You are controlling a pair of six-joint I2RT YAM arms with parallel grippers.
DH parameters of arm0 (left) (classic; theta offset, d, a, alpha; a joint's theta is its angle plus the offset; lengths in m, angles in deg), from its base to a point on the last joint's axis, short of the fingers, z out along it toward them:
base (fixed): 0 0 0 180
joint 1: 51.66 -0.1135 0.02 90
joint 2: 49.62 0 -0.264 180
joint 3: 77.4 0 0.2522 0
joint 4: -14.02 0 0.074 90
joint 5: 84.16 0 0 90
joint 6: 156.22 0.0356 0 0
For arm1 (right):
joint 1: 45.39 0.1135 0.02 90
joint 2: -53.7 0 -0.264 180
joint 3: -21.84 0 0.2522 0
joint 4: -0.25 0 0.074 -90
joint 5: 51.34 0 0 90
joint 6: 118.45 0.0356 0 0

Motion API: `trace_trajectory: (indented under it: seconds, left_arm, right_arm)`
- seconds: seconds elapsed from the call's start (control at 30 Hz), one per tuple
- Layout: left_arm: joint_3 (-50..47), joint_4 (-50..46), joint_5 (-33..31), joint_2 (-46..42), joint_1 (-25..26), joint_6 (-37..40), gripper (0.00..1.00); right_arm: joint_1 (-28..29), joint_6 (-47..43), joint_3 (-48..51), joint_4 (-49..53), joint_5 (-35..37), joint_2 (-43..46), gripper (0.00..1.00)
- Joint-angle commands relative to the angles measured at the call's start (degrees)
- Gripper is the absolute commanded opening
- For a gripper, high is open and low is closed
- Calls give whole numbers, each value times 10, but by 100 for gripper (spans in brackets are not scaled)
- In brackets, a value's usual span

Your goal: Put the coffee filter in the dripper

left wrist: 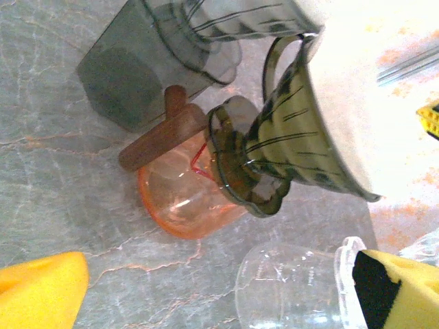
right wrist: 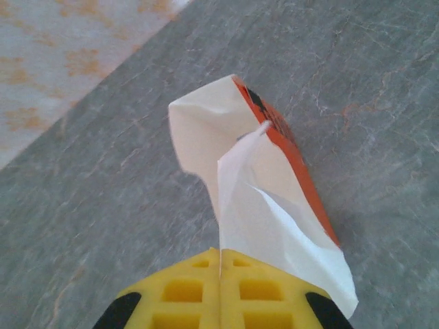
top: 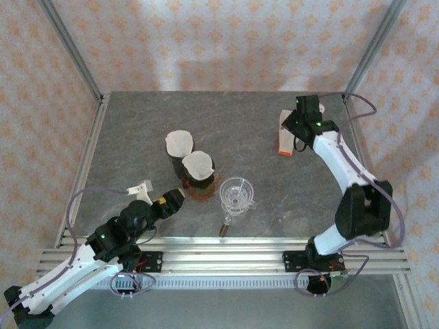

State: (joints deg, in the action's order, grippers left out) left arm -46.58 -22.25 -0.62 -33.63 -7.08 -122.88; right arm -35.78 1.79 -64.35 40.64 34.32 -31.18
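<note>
From above, the right gripper (top: 293, 137) sits upper right over an orange-edged packet (top: 285, 144), beside the right rail of the table (top: 137, 137). At centre two dark drippers (top: 199, 171) each hold white paper. The clear dripper (top: 236, 194) at their lower right is empty, with bare table between it and the packet.

In the left wrist view the left gripper (left wrist: 219, 298) has its yellow fingers (left wrist: 41, 291) wide apart, gripping nothing.

In the right wrist view the jaws pinch the white coffee filter (right wrist: 267, 205) sticking from the packet.
</note>
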Motion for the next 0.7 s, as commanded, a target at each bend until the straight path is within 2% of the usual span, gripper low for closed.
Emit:
trace_trajectory:
  seconds: [0.0,0.27,0.47,0.67]
  left_arm:
    - [17,-16,-4,-9,-2,13,100]
    - [7,-16,-2,-31,-2,3,100]
    - [13,-14,1,-26,-2,8,100]
    - [16,-5,1,-18,-2,12,100]
  right_arm:
    - [12,-2,50,25,-26,79,0]
    - [104,-78,54,154,-143,245,0]
    - [226,-105,11,271,-176,300,0]
    - [335,-89,-36,351,-131,298,0]
